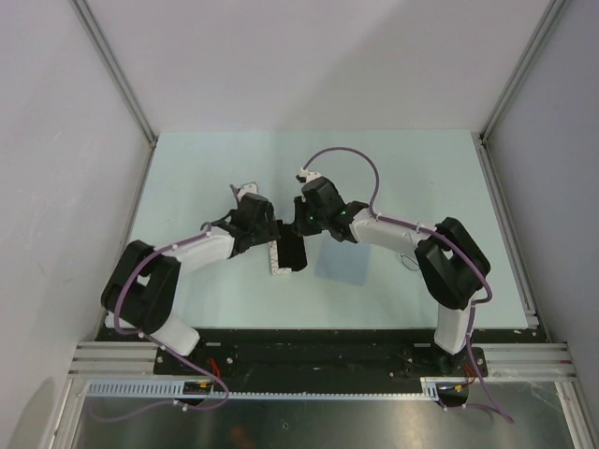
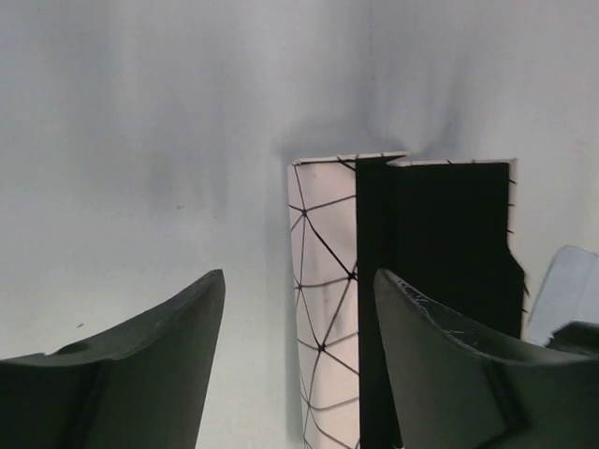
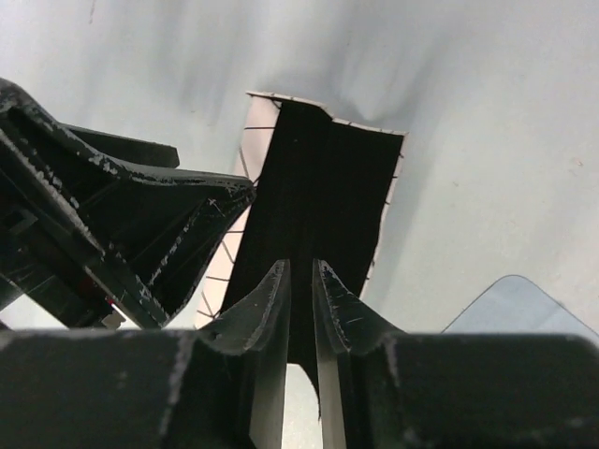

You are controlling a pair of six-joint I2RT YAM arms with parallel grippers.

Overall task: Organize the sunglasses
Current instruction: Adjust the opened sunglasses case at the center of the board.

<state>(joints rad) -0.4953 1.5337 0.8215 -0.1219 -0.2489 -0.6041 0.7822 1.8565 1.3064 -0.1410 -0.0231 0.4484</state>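
Handling: black-and-white patterned folding case [image 3: 318, 187] seems light, stiff; my right gripper [image 3: 300, 268] holds nothing, nearly shut, left gripper [image 2: 299, 274] spread.

Case [image 1: 288, 254] lies mid-table [image 1: 206, 159], btwn the 2 arms. L gripper [image 2: 299, 281] is at its left, fingers spread w/ case just ahead. R gripper [image 3: 301, 267] is over it from behind-right, fingers nearly shut on nothing. Flat sheet [image 1: 343, 264] lies just right of case
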